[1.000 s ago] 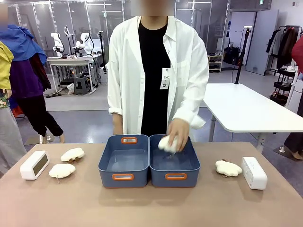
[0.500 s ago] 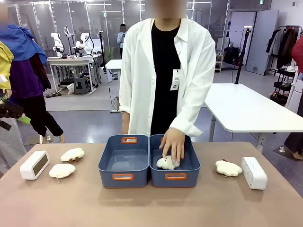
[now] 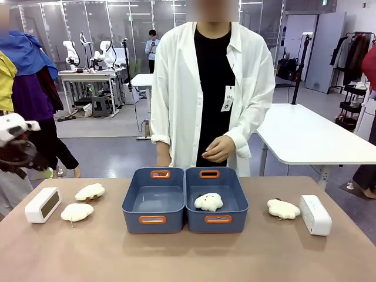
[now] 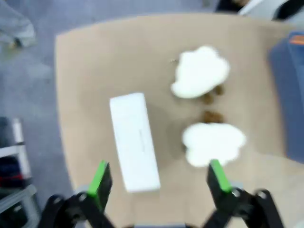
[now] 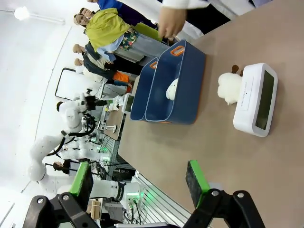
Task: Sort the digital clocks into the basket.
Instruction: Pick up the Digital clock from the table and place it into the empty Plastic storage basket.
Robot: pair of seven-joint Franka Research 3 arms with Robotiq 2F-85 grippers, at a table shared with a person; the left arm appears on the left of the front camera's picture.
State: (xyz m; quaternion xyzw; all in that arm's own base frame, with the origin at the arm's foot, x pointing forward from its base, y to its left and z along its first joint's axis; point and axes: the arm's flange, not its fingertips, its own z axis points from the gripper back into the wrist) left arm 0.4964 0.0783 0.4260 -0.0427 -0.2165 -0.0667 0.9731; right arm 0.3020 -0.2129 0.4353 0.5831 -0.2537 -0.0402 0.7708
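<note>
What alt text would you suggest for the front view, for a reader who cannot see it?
Two blue baskets sit side by side mid-table; the right basket holds one plush toy. White digital clocks sit at either end beside plush toys, a person in a white coat stands behind, and the left gripper hovers at the left edge.

left gripper (image 4: pixel 159 176) hovering, pointing straight down, jaws spread wide, empty; right gripper (image 5: pixel 138 183) rolled sideways, jaws spread wide, empty.
</note>
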